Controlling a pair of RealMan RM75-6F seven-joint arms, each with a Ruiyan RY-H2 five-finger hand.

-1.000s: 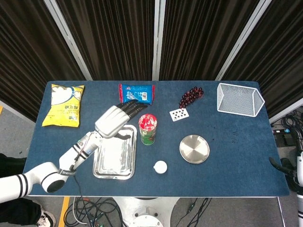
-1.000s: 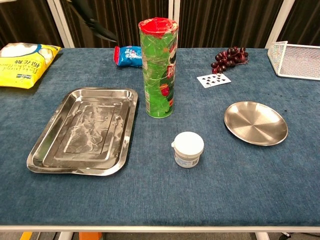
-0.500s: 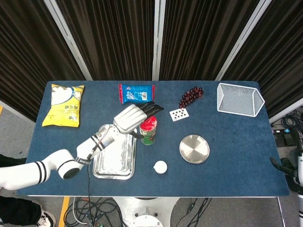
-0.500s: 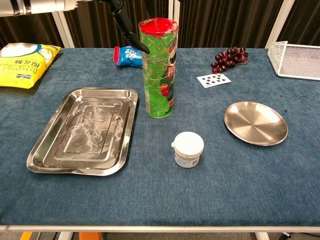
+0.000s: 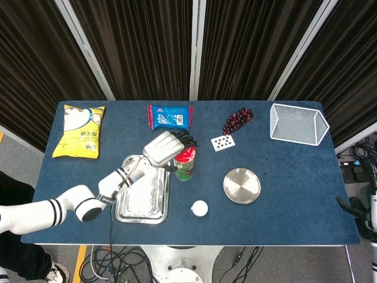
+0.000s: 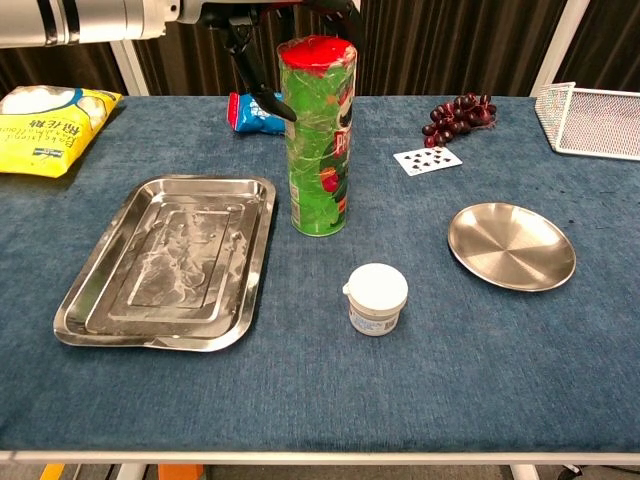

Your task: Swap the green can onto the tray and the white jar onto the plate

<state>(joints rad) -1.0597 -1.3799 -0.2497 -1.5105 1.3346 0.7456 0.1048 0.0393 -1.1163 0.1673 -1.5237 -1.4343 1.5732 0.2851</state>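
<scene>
The tall green can (image 5: 184, 164) with a red lid stands upright on the blue cloth between the steel tray (image 5: 141, 200) and the round steel plate (image 5: 242, 186). My left hand (image 5: 164, 148) is around the can's upper part with its fingers spread past the lid. In the chest view a dark finger (image 6: 262, 85) lies against the upper left side of the can (image 6: 318, 140). The white jar (image 6: 377, 298) sits in front of the can, on the cloth. My right hand (image 5: 349, 207) shows only as a dark shape at the table's right edge.
A yellow chip bag (image 5: 79, 131) lies at the far left and a blue packet (image 5: 170, 116) behind the can. Grapes (image 5: 238, 119), a playing card (image 5: 222, 142) and a white wire basket (image 5: 297, 124) sit at the back right.
My left hand moved right from above the tray's far end to the can's top, and its fingers now curve behind the can. The can, jar and right arm have not moved.
</scene>
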